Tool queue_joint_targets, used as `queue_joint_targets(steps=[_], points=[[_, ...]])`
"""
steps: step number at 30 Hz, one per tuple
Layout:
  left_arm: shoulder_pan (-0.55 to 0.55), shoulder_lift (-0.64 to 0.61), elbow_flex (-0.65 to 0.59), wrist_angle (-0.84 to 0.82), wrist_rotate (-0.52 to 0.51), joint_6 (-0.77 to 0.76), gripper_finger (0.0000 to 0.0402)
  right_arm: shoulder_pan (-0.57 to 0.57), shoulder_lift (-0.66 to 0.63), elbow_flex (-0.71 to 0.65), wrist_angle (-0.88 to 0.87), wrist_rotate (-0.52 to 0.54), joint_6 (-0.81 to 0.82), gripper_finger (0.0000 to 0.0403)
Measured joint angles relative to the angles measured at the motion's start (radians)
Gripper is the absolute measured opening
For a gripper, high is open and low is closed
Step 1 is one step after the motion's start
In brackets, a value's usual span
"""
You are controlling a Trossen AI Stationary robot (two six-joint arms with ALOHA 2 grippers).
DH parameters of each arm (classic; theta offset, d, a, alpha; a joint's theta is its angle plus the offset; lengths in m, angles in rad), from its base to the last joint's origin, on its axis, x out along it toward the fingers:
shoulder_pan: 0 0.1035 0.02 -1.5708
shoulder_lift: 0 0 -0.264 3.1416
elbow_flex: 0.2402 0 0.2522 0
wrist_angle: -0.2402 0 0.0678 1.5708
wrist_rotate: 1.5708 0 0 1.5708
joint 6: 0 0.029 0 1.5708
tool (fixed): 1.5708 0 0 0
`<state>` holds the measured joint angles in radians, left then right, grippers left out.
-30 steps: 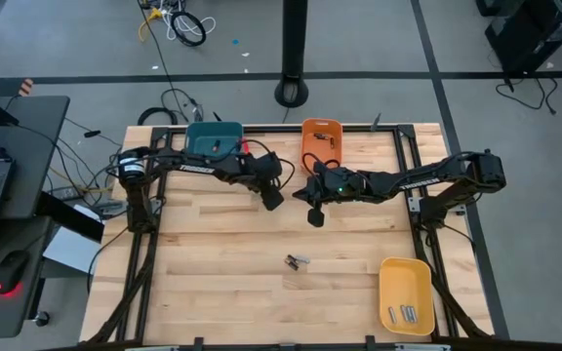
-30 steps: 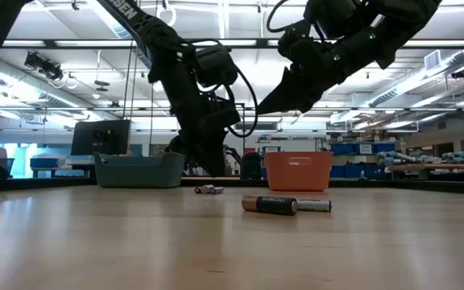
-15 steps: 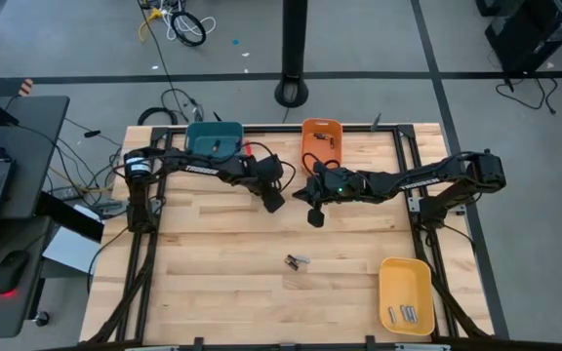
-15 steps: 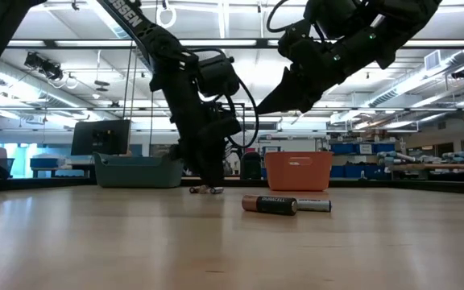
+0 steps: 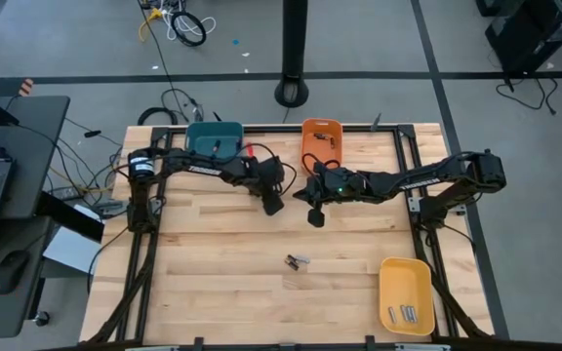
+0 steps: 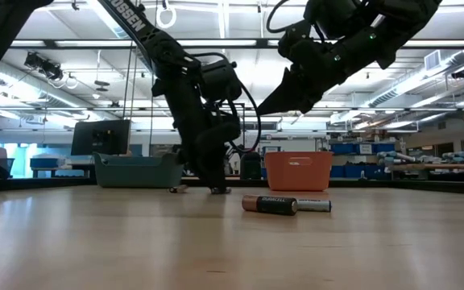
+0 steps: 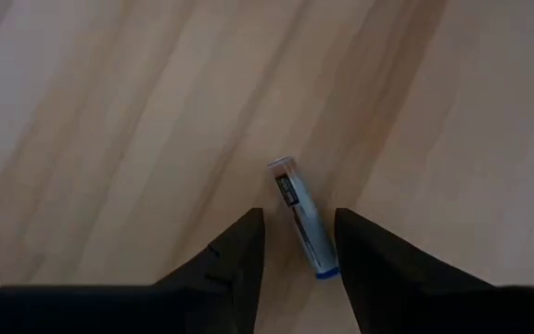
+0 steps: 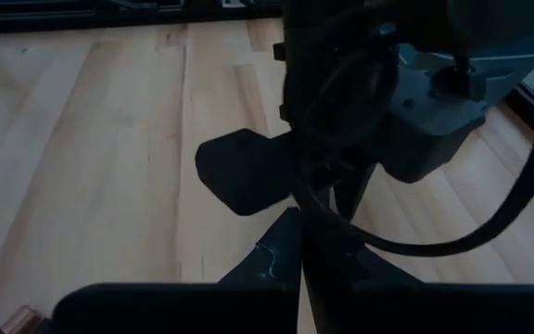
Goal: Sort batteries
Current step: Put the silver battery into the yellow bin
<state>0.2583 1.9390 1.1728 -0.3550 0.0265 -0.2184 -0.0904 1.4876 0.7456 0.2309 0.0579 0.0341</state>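
Mostly bare butcher-block table (image 5: 213,283), three bins at its edges, workshop with strip lights behind.

Left to right: teal bin (image 5: 213,138) at the far edge; left gripper (image 7: 297,243) down at the wood near it, fingers parted astride a silvery battery (image 7: 301,216) lying flat, not clamped. Orange bin (image 5: 321,135) next; right gripper (image 5: 314,216) raised above the table, fingers pressed together, empty. Two batteries (image 6: 285,205) lie mid-table, touching. Yellow bin (image 5: 405,294) at the near right corner holds several more. Orange bin's contents hard to make out.
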Motion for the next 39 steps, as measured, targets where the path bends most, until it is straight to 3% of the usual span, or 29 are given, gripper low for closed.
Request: queue_joint_targets(steps=[12,18,25,33,39], points=[[-0.024,0.001,0.002,-0.07,-0.006,0.2,0.0079,0.007,0.0,0.0,-0.036,0.0,-0.008,0.0019],[-0.047,0.002,0.0,-0.081,-0.024,0.326,0.0047,0.015,-0.042,0.0,-0.168,0.0,-0.004,0.0024],[-0.081,-0.001,-0.005,-0.063,-0.071,0.401,0.004,0.061,-0.139,-0.021,-0.317,0.0,0.019,0.0024],[-0.083,-0.005,-0.008,-0.003,-0.045,0.421,0.0038,0.07,-0.001,-0.225,0.187,-0.023,0.098,0.0022],[-0.084,-0.004,-0.008,0.028,-0.024,0.421,0.0038,0.057,0.195,-0.225,0.441,-0.015,0.105,0.006]])
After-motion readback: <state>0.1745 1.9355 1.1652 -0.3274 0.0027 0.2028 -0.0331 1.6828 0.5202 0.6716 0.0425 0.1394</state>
